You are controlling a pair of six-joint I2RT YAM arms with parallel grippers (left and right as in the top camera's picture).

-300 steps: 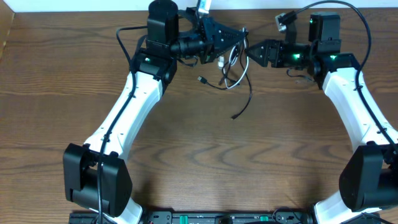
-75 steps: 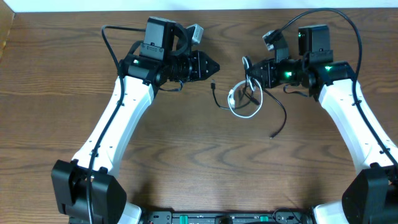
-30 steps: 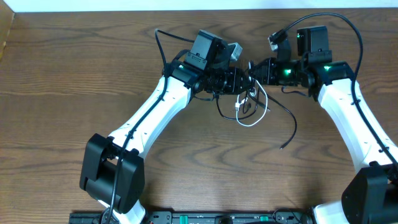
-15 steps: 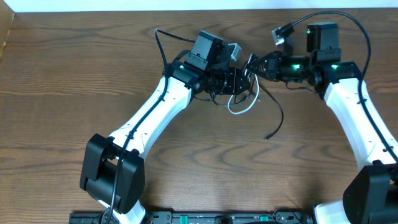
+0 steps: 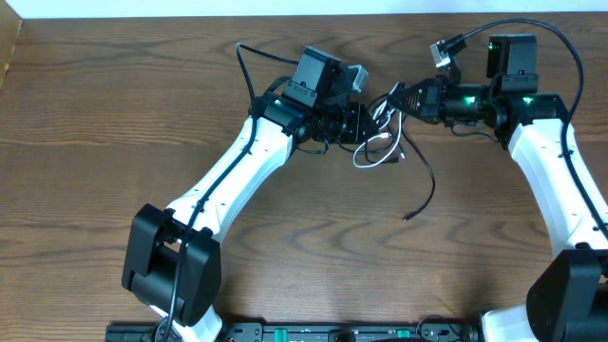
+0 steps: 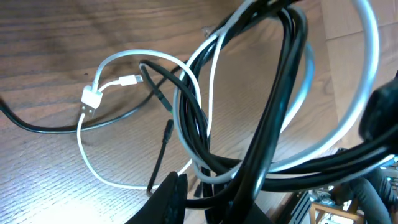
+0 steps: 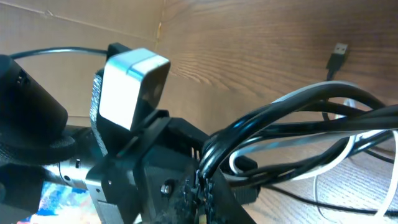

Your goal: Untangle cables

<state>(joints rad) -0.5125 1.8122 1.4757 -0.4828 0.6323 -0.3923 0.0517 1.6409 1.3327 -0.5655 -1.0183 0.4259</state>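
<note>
Right gripper [image 5: 397, 98]: fingers pressed together, pinching a bundle made of the thin black cord [image 5: 427, 180] and the thin white cord [image 5: 378, 161]; the bundle leaves its jaws toward the left gripper [image 5: 366, 123], which sits just beside it at the rear centre of the brown wood-grain table [image 5: 95, 114].

Left gripper: several strands of both cords pass between its fingers [image 6: 171, 196]; whether those fingers clamp them cannot be told.

White cord: one loop hangs in the air below both grippers; its flat white plug [image 6: 92, 99] hangs above the wood.

Black cord: intertwined with the white loops; a free tail curves toward the table front, ending in a small black plug [image 5: 407, 218] apart from the tangle.
</note>
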